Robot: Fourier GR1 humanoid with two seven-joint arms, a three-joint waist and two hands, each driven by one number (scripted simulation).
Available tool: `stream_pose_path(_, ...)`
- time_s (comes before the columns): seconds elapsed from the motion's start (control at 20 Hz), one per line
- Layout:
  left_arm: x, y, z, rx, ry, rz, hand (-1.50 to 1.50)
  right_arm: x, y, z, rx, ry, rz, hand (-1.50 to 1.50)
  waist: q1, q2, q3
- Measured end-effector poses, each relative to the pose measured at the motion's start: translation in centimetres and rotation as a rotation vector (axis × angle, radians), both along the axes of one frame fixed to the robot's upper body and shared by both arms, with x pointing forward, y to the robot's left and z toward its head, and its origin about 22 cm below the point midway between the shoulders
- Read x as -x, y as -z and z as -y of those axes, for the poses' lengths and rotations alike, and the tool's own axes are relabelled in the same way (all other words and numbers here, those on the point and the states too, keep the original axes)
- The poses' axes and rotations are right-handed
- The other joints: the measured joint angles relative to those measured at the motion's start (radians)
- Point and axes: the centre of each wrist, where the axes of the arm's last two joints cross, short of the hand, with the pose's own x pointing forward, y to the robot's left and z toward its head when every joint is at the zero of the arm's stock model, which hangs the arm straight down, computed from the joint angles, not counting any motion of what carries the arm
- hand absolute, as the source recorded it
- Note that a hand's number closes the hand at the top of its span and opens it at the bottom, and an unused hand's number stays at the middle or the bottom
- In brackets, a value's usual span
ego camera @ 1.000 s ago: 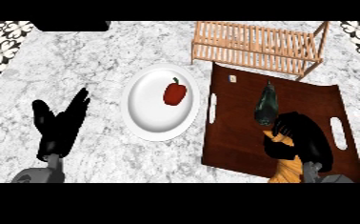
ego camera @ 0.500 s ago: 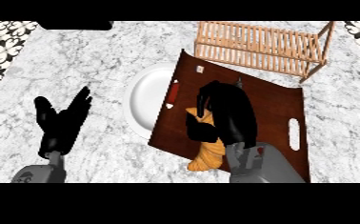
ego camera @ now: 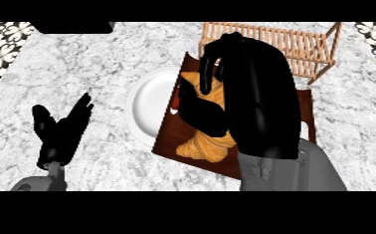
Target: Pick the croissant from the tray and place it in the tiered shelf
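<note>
The croissant (ego camera: 208, 147) is showing golden-orange and ridged, its curled lower end poking out beneath the right hand (ego camera: 249, 93) and a paler strip of its crust peeking out higher up beside the fingers (ego camera: 208, 73). It is sitting over the left part of the tray (ego camera: 170, 143); whether it is touching the tray's surface cannot be told, since the hand is covering most of it. The right hand, glossy black and smooth, is curling round the croissant, fingers bending down over its upper side and the thumb wrapping in from below, so the pastry is being clasped between them. A matte grey forearm (ego camera: 286, 171) is coming up from the lower edge behind it.

The tray is looking like a flat slab of dark reddish-brown wood with straight edges and a fine grain. Its left edge is overlapping the right side of a round, white, smooth plate (ego camera: 150, 103). A small sliver of something red (ego camera: 177, 102) is showing at that edge; too little is visible to name it.

The tiered shelf (ego camera: 308, 46) is standing beyond the tray at the upper right, built of thin, pale wooden slats set in rows inside a light frame.

The left hand (ego camera: 62, 136) is resting at the lower left with its fingers straight and pointing up, holding nothing. The counter (ego camera: 95, 63) is showing a white marble surface with grey veining.
</note>
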Motion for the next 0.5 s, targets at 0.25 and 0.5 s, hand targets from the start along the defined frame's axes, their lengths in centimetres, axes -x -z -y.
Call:
stream_pose_path(0.25, 0.1, -0.2, -0.3, -0.001, -0.005, -0.002, 0.0, -1.3, -4.7, 1.6, -0.023, 0.055, 0.078, 1.5, -0.002, 0.0, 0.0)
stream_pose_path(0.5, 0.0, -0.2, -0.1, -0.003, -0.002, -0.001, 0.0, -3.5, -8.4, 3.3, -0.041, 0.116, 0.101, 1.5, 0.001, 0.003, 0.0)
